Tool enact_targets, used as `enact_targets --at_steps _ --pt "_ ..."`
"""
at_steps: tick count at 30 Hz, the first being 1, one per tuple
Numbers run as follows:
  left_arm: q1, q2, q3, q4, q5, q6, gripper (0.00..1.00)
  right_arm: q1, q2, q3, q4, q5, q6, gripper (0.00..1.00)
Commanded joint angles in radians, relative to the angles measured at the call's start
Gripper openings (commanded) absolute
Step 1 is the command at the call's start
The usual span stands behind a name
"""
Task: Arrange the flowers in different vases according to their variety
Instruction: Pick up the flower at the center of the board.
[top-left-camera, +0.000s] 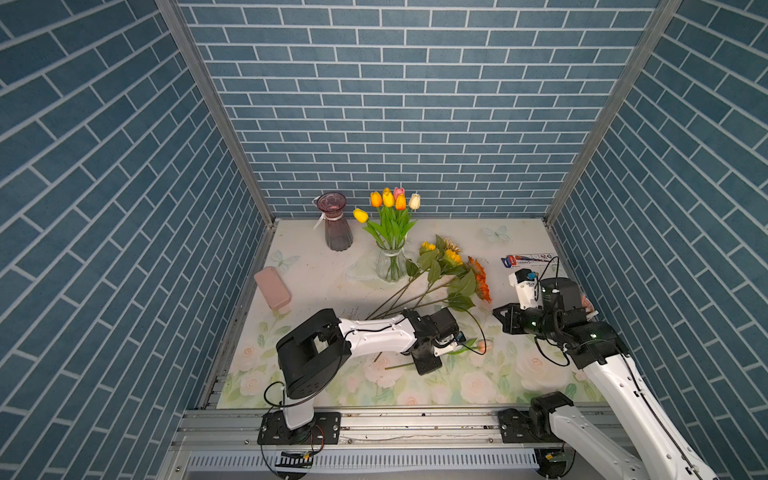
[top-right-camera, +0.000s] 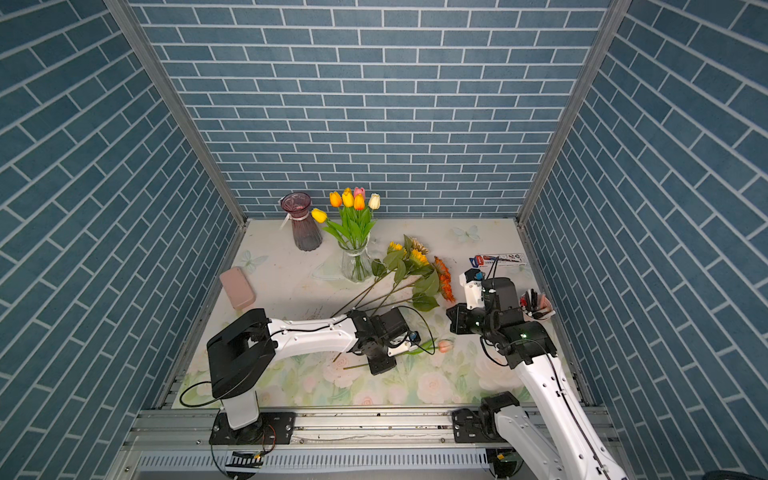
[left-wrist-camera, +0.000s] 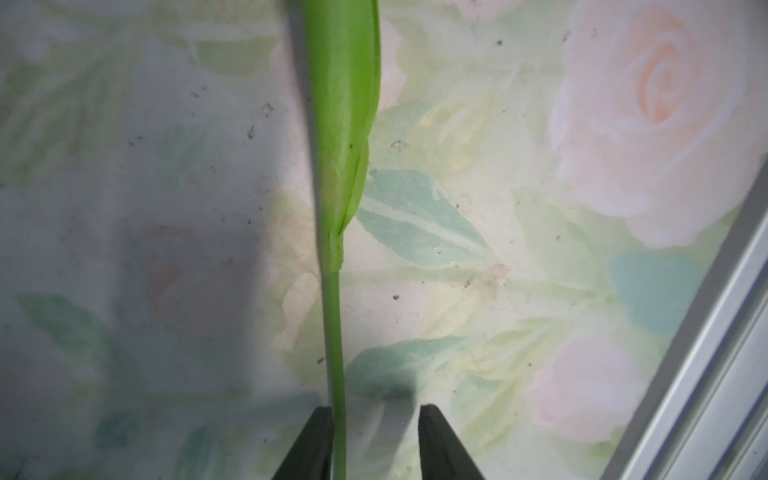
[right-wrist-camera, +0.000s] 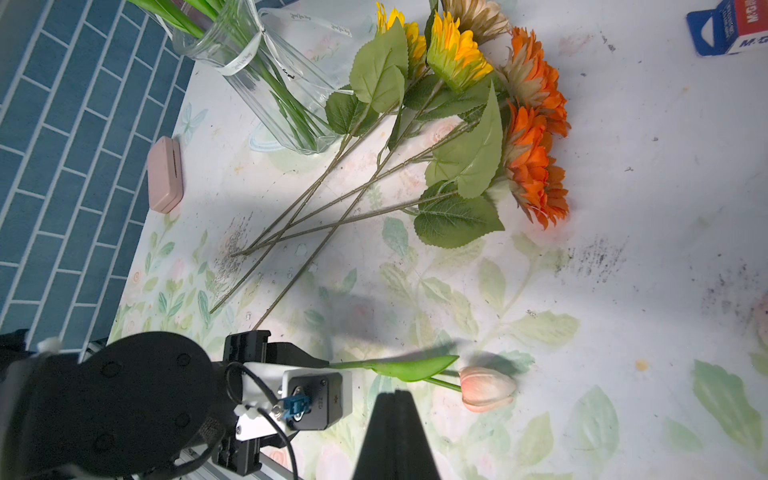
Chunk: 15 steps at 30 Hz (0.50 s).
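A pink tulip (right-wrist-camera: 486, 388) lies across the front of the floral mat, bud toward the right arm. Its green stem (left-wrist-camera: 334, 332) runs between the fingers of my left gripper (left-wrist-camera: 376, 409), which is open; the stem touches one finger and a gap is left to the other. My right gripper (right-wrist-camera: 395, 395) is shut and empty, hovering just beside the bud. Several tulips (top-left-camera: 390, 199) stand in the clear vase (top-left-camera: 390, 264). The dark purple vase (top-left-camera: 334, 226) stands empty at the back left. Several sunflowers (top-left-camera: 453, 266) lie on the mat beside the clear vase.
A flat pink case (top-left-camera: 272, 287) lies near the mat's left edge. A red, white and blue box (top-left-camera: 528, 260) sits at the back right, and a holder of pens (top-right-camera: 536, 303) stands by the right wall. The sunflower stems reach toward the left arm.
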Motion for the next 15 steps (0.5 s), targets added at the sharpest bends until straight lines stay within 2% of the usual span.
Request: enact_targets --at_steps 1,6,15 --pt "0.0 0.024 -0.004 0.022 -0.049 0.011 0.38 -0.002 -0.011 -0.008 0.0 0.012 0.015 0.0" --pt "0.004 0.049 0.013 0.006 -0.092 0.017 0.38 -0.002 -0.012 -0.004 0.002 0.009 0.01 0.0" --pt "0.003 0.125 0.062 -0.091 -0.064 0.047 0.37 -0.002 -0.014 -0.002 0.007 0.003 0.001 0.0"
